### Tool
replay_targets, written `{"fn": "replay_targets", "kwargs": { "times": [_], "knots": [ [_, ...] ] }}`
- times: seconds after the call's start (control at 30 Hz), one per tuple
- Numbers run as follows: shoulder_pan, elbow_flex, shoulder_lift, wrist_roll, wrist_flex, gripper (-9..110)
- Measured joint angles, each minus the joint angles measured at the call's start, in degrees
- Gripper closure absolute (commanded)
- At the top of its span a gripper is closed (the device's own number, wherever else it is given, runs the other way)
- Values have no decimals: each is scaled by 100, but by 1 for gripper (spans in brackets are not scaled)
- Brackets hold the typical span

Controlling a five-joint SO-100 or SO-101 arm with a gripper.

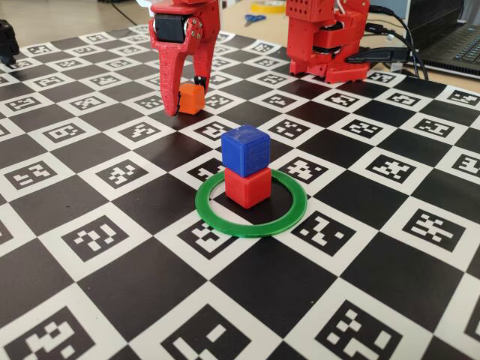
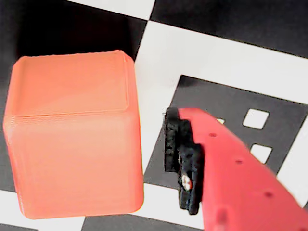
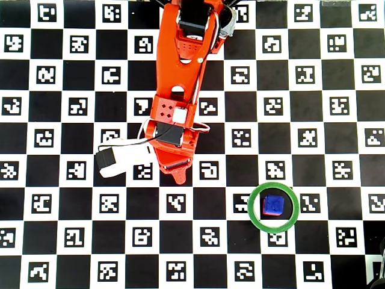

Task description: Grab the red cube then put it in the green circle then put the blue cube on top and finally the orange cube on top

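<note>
One matte orange cube (image 2: 72,137) — rounded edges, layered sides — sits between the released pincer's (image 1: 186,99) fingers.

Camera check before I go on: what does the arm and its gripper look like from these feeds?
The arm is red-orange printed plastic with black servo blocks and thin wires along it. A white bracket with a black camera juts from the wrist. The gripper has long tapered red fingers; one carries a black pad and small round holes.

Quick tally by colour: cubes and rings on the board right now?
Red cube: 1
Blue cube: 1
Orange cube: 1
Green circle: 1
Total: 4
</note>
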State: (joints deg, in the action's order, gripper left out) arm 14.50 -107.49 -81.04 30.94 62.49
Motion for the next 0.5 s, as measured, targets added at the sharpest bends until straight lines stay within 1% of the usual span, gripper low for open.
{"fn": "replay_targets", "kwargs": {
  "times": [0.13,0.27,0.5],
  "knots": [
    [-18,0,0,-9,-26,83],
    [-70,0,0,0,-26,92],
    [-70,0,9,-53,-88,93]
  ]
}}
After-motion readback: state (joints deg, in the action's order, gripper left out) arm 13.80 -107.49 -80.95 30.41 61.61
